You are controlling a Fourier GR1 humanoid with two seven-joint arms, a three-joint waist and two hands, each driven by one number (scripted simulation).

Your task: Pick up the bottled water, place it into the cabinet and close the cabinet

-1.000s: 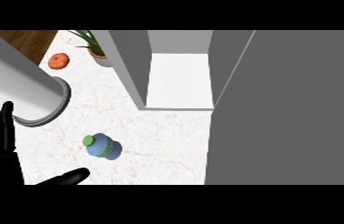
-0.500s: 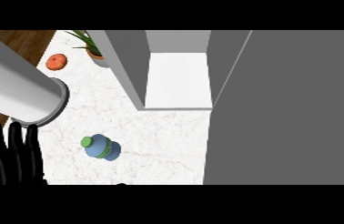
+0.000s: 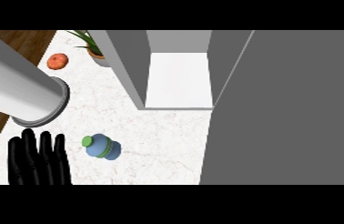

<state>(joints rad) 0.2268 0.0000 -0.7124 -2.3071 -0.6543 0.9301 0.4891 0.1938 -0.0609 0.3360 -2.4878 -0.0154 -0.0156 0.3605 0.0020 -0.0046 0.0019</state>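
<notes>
Left hand: our black left hand hangs released, fingers straight, holding nothing.
Bottle: the small blue bottled water with a green cap stands on the white marble counter, just right of our fingers, apart from them.
Handling: we judge it light, stiff and smooth; take it round the body.
Axis: probably upright, cap up and slightly leftward.
Cabinet: the open grey cabinet lies beyond, to the right.
</notes>
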